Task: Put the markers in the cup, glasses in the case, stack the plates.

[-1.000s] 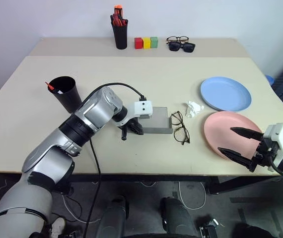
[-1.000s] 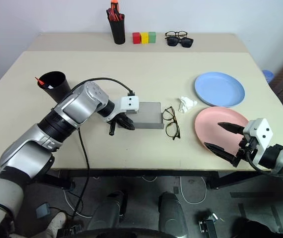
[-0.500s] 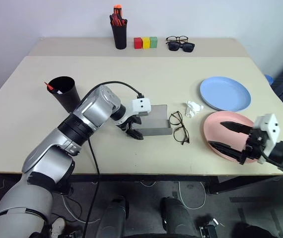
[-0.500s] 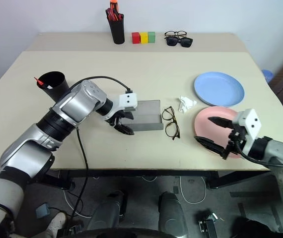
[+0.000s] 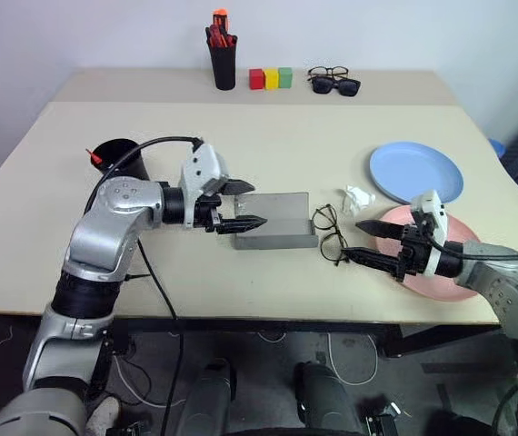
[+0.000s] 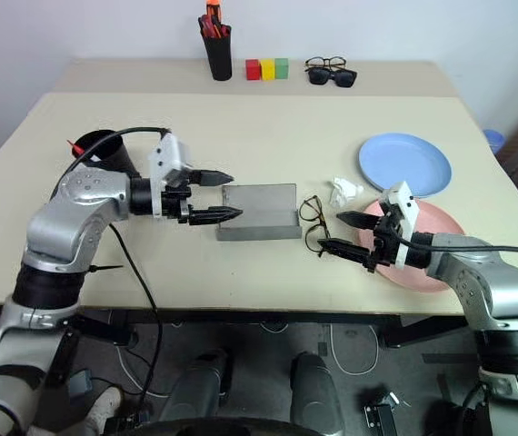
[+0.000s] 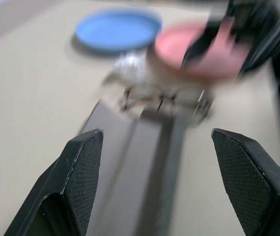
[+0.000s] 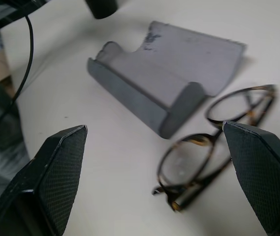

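Lying open near the table's front edge, the grey case (image 5: pixel 273 221) has its lid flat. The left gripper (image 5: pixel 239 203), fingers spread and empty, hovers at the case's nine o'clock end. The glasses (image 5: pixel 329 233) rest just beside the case at its three o'clock, long axis running from twelve to six. The right gripper (image 5: pixel 368 242), fingers spread wide, points at them from three o'clock and is nearer. The left wrist view blurs their frame.
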`<control>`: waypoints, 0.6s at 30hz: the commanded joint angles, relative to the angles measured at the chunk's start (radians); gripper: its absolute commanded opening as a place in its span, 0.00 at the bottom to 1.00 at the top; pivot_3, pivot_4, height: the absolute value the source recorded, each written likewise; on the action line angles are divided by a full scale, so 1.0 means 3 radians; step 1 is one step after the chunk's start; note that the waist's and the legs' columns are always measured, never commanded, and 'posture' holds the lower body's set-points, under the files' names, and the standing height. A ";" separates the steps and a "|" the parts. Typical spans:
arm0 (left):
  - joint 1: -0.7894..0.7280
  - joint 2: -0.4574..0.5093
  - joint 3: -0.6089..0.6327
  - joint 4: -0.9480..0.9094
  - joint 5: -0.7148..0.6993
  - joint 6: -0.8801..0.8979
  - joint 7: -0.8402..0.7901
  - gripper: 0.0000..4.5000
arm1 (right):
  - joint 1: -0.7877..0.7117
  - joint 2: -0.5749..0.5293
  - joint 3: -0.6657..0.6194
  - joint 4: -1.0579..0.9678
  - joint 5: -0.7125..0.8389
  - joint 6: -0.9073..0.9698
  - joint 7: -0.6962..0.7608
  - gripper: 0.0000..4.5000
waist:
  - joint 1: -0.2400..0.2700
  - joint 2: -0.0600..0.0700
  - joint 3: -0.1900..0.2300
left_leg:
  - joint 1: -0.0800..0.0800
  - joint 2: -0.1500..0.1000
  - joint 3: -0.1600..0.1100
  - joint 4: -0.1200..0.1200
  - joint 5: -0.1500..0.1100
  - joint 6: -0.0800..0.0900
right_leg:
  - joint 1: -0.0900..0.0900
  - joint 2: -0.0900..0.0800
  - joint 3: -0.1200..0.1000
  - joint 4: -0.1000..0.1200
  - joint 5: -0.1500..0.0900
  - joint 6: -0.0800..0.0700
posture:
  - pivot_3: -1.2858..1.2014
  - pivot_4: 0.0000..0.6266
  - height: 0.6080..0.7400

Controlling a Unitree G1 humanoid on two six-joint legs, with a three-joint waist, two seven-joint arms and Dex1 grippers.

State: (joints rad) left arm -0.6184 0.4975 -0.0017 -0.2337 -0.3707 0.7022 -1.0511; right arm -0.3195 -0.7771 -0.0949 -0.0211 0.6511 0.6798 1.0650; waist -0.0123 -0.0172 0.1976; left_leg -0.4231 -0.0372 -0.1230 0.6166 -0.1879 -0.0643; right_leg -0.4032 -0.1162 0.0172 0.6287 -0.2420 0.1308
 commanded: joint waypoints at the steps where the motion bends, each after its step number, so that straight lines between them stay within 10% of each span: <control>1: 0.0257 0.0070 0.0069 -0.0374 -0.0167 -0.0035 0.0086 0.80 | -0.0277 0.0009 0.0124 0.0372 -0.0091 0.0036 0.0188 1.00 | -0.0019 0.0000 0.0000 | 0.0005 0.0000 0.0004 0.0000 0.0000 0.0000 | 0.0004 -0.0002 0.0001 -0.0001 0.0000 0.0000 | 0.52 0.24 1.00; 18: 0.0971 0.0411 -0.0013 -0.0949 -0.0185 -0.0311 0.0415 0.80 | -0.1246 0.0303 0.0691 0.1750 -0.0757 -0.0086 0.0854 1.00 | -0.0022 0.0001 0.0000 | 0.0013 0.0003 0.0008 -0.0009 0.0000 0.0000 | 0.0004 -0.0001 0.0002 0.0001 0.0002 -0.0004 | 0.52 0.24 1.00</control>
State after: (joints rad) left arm -0.3271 0.6137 -0.0227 -0.4768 -0.4066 0.6157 -0.9440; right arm -0.6664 -0.6897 0.1127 0.4949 0.4333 0.6691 1.2983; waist -0.0188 -0.0168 0.1976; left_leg -0.4191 -0.0363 -0.1205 0.6139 -0.1879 -0.0643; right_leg -0.4022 -0.1164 0.0178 0.6288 -0.2416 0.1297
